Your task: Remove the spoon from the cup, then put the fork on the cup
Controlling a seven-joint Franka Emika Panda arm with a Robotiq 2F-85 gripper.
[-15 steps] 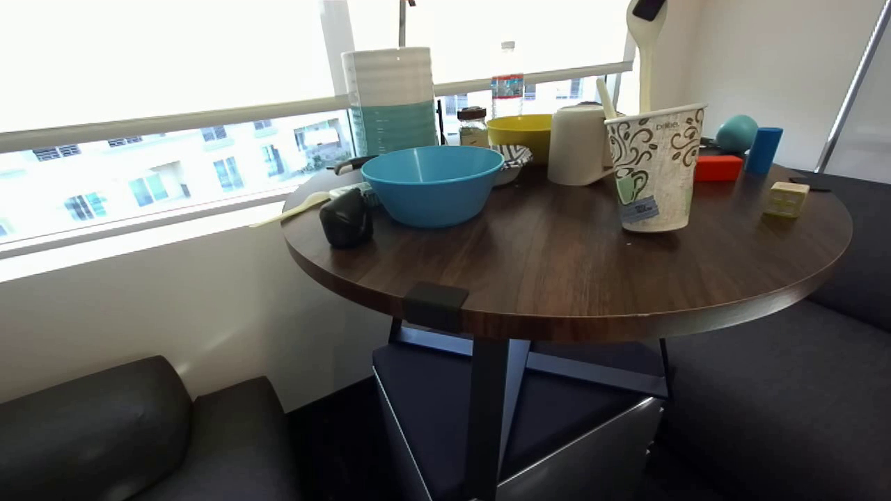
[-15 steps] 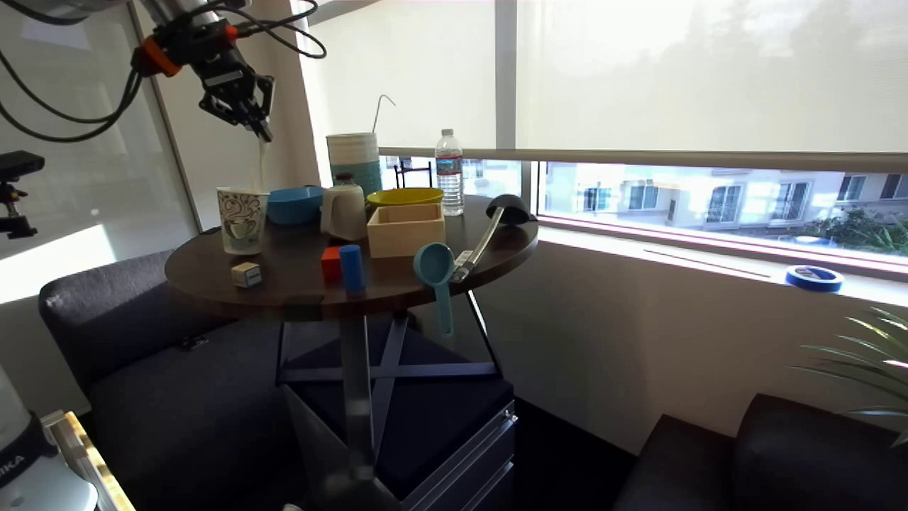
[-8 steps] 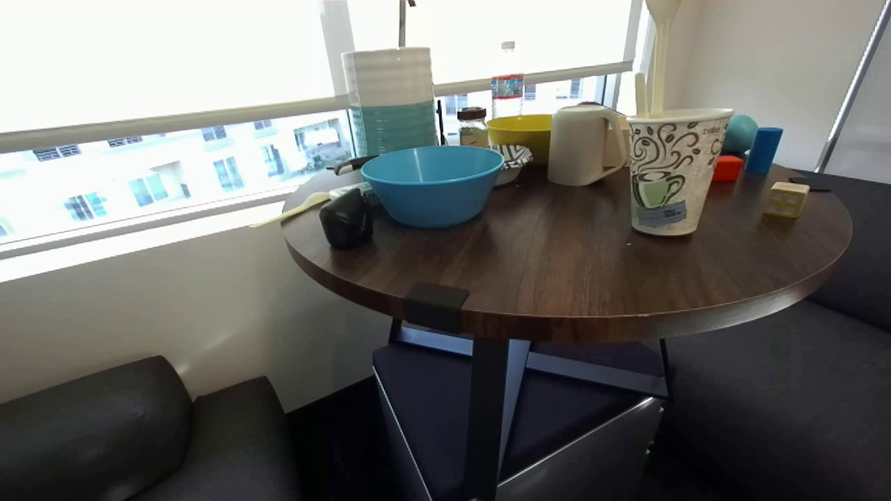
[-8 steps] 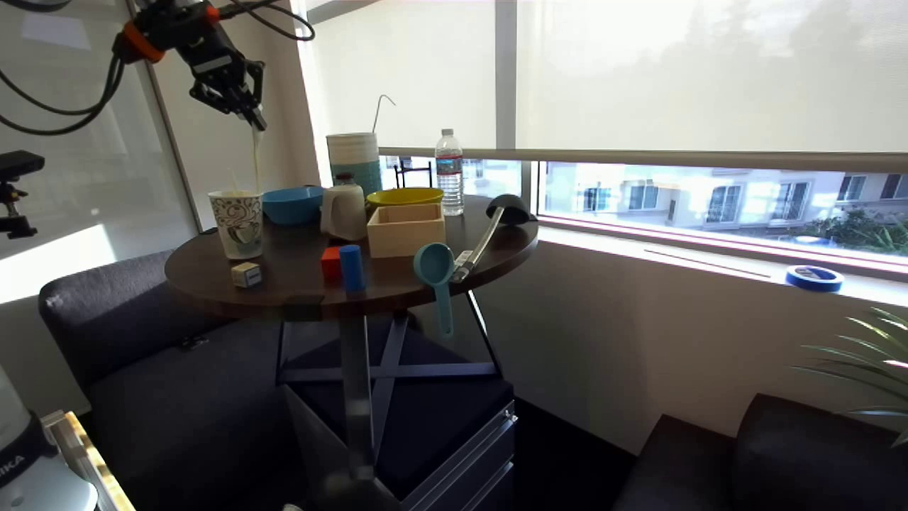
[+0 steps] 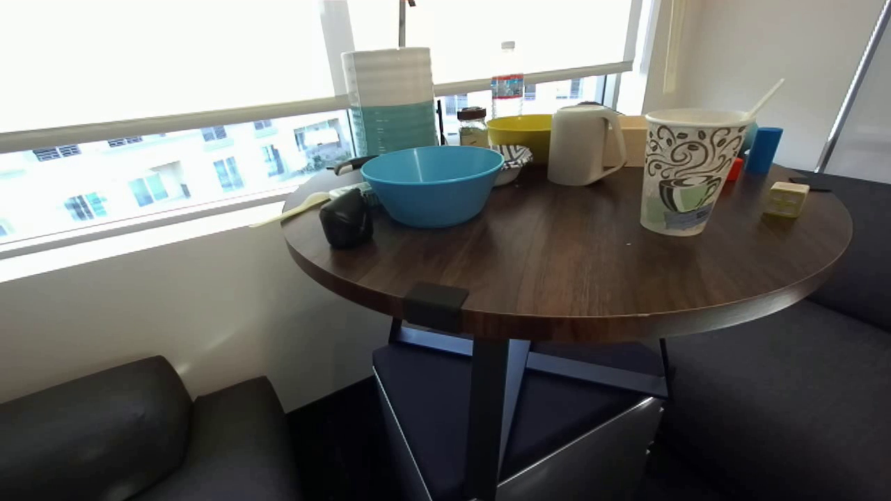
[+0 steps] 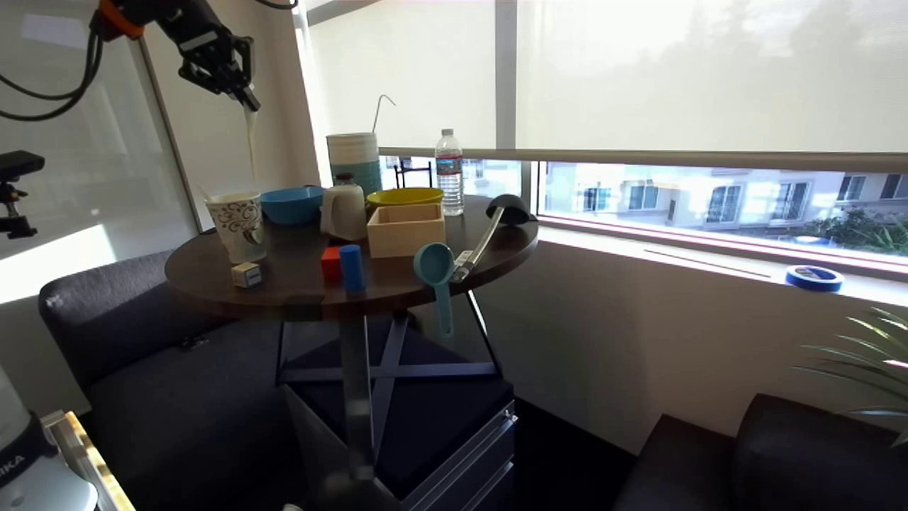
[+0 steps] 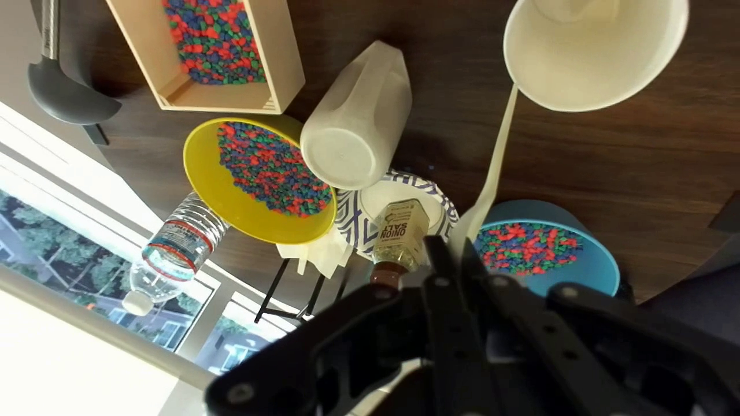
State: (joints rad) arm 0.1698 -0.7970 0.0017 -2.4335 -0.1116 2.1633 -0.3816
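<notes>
On the round dark-wood bench, a blue plastic bowl and cream jug stand near a tall white patterned paper cup; above, jaws grip a slim cream plastic utensil. A pale handle leans from the cup.

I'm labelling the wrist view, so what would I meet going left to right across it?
A dark ladle, water bottle, yellow bowl, cream jug, long pale utensil, white cup. Things with unclear places are left out.
</notes>
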